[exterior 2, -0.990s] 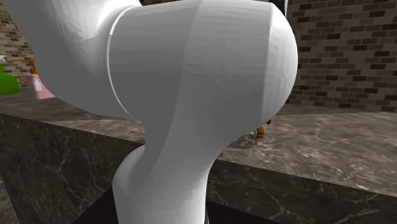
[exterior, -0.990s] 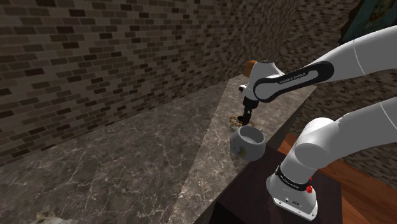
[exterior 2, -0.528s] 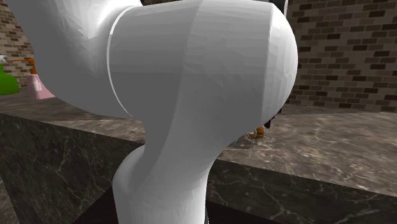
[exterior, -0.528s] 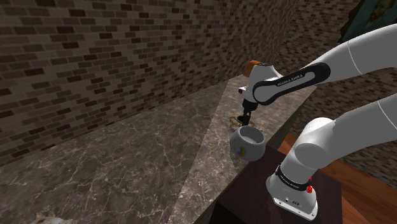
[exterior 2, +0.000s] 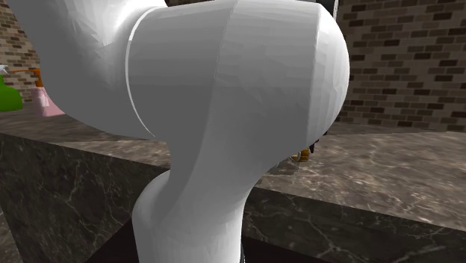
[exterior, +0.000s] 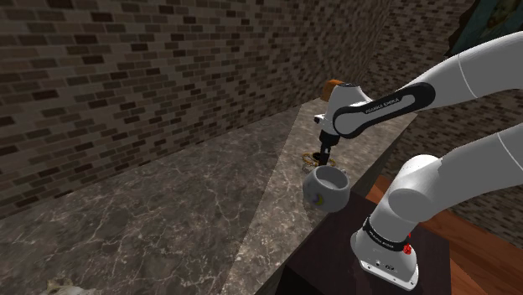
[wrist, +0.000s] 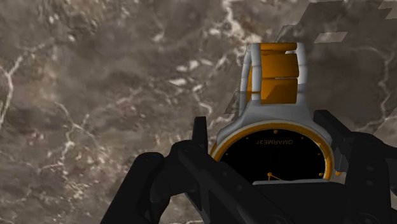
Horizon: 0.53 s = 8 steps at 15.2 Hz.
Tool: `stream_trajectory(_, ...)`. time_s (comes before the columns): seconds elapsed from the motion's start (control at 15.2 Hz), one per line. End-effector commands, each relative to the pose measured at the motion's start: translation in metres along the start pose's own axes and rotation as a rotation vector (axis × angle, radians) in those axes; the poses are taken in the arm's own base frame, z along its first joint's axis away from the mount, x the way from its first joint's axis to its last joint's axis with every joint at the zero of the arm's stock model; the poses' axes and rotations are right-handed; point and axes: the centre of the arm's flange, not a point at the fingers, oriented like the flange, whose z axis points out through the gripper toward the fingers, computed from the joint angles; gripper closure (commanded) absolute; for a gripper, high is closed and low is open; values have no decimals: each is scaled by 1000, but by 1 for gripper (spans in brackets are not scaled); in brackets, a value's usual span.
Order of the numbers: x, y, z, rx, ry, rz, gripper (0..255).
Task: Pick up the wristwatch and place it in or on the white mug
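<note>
Black gripper (wrist: 270, 135) is closed on the silver-and-orange wristwatch (wrist: 275, 79), clasping its case low over the dark marble counter (exterior: 168, 209). A white mug (exterior: 327, 186) stands just beside it, on the near side.

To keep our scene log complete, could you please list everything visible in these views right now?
wristwatch: one, black dial, orange-gold bezel, silver-and-orange band, lying on the counter
mug: one, white, on the counter beside the wristwatch, near the stand
counter: one, dark veined marble, along the wall
brick wall: brown-grey, behind the counter
pump bottle: one, pink, second exterior view's far left
bottle: one, green, beside the pump bottle
orange object: one, behind the arm's wrist, unidentifiable
floor: reddish wood, by the stand
stand: one, dark box
arm: one, white, dark joints
gripper: one, black, clasping the wristwatch's case
</note>
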Motion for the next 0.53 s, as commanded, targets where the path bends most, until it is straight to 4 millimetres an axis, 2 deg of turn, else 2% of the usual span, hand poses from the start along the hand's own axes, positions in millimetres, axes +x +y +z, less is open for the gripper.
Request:
stream_trajectory(0.0, 0, 0, 0, 0, 0, 0, 255)
stream_trajectory(0.2, 0, 0, 0, 0, 0, 0, 255)
stream_trajectory(0.46, 0, 0, -21, 0, 0, 0, 255)
